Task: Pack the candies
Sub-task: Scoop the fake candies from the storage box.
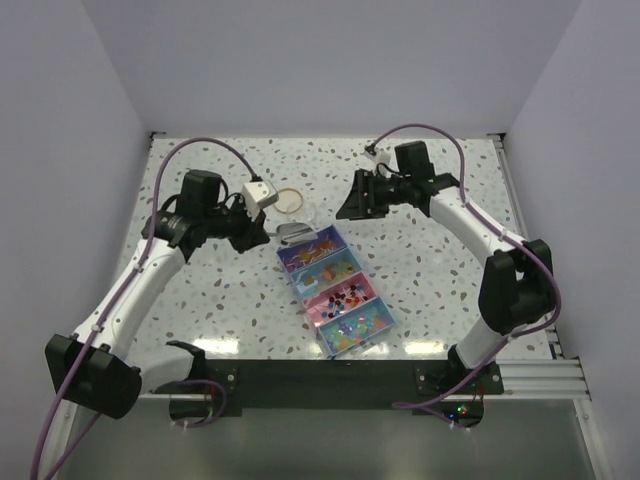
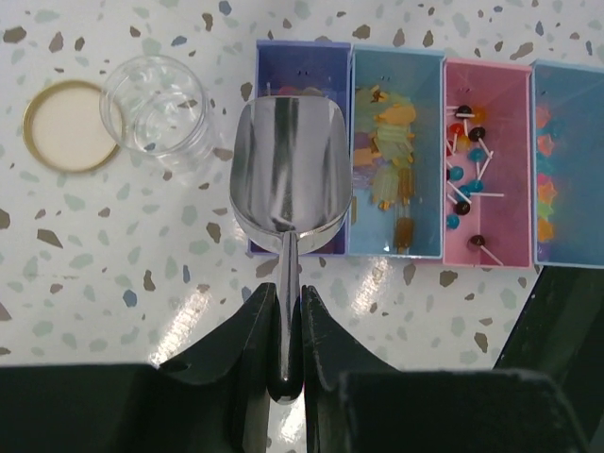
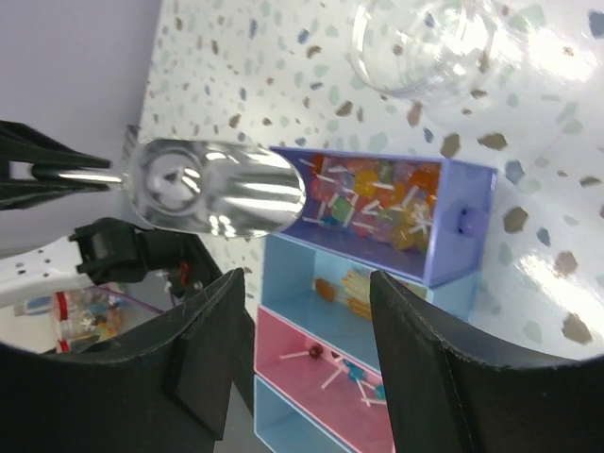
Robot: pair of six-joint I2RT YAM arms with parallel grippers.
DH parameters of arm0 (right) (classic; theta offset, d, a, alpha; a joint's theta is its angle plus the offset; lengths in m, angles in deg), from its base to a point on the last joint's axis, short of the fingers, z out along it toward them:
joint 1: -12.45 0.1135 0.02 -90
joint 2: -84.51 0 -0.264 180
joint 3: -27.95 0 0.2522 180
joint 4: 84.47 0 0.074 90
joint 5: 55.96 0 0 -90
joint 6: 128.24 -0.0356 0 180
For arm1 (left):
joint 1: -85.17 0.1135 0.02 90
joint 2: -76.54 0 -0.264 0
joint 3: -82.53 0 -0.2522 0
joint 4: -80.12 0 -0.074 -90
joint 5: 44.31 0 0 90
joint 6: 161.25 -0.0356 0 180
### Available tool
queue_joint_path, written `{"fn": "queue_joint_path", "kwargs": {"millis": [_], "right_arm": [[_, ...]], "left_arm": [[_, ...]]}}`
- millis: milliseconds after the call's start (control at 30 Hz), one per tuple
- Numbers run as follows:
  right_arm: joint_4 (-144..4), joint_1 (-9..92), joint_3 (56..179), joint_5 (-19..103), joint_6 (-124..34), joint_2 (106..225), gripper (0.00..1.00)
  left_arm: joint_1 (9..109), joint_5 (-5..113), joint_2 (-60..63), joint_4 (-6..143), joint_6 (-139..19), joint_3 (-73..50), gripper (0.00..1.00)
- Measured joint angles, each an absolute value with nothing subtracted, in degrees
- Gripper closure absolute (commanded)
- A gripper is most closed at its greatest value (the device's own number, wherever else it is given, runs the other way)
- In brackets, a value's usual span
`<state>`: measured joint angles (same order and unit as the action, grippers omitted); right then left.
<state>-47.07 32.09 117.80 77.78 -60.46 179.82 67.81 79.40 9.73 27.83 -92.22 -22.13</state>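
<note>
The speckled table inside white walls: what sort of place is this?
Probably a robot test booth: plain white walls enclose the table, a left arm and a right arm are bolted at its near edge, with a box of candies between them.

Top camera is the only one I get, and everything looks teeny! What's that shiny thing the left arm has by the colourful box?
Observer: A shiny metal scoop. The left gripper is shut on its thin handle, and the scoop's bowl looks empty.
Operator: Is the little see-through jar full?
Observer: No. The clear round jar looks empty, with no lid on it.
Operator: What about the other arm's hand?
Observer: The right gripper is open and holds nothing.
</note>
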Motion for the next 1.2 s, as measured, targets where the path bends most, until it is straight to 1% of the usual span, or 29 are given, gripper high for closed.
{"fn": "queue_joint_path", "kwargs": {"millis": [67,233,300,433,533,667,867,967,1067,1100,1167,1200], "right_arm": [[-44.36,32.70,118.76,74.48,-58.97,180.36,0.41],[-38.98,35.91,123.99,64.36,-55.10,184.28,0.48],[-37.67,37.64,124.73,60.73,-54.05,185.37,0.49],[-35.49,40.48,125.08,54.16,-51.84,187.05,0.58],[-34.53,41.82,125.08,50.18,-50.60,188.08,0.62],[-34.42,42.56,125.08,47.51,-49.46,188.89,0.68],[-34.26,42.93,125.78,45.63,-48.26,190.83,0.69],[-34.26,43.39,126.70,45.30,-47.69,192.12,0.71],[-34.15,44.02,127.20,45.02,-47.14,192.91,0.80],[-34.22,44.29,127.31,44.98,-46.99,193.22,0.89],[-34.13,44.74,127.35,44.69,-46.60,193.63,0.99],[-33.96,44.85,127.51,44.36,-46.49,193.65,1.00]], "left_arm": [[67.35,77.48,8.07,24.23,-92.59,-19.11,1.00],[62.67,72.82,4.24,18.33,-92.90,-14.09,1.00],[60.83,70.94,2.17,15.66,-92.83,-12.03,1.00],[59.44,67.47,-1.35,11.44,-92.66,-8.58,1.00],[59.06,65.59,-3.06,8.93,-92.59,-6.15,1.00],[58.15,63.36,-5.74,5.93,-91.89,-2.26,1.00],[56.99,61.39,-9.68,3.27,-91.41,0.80,1.00],[56.64,60.43,-10.95,2.09,-91.30,1.50,1.00],[56.40,59.75,-11.93,0.97,-91.26,2.59,1.00],[56.27,59.36,-12.24,0.53,-91.26,3.07,1.00],[55.92,58.70,-12.85,0.08,-91.19,4.05,1.00],[55.72,58.49,-13.11,-0.19,-91.17,4.49,1.00]]}}
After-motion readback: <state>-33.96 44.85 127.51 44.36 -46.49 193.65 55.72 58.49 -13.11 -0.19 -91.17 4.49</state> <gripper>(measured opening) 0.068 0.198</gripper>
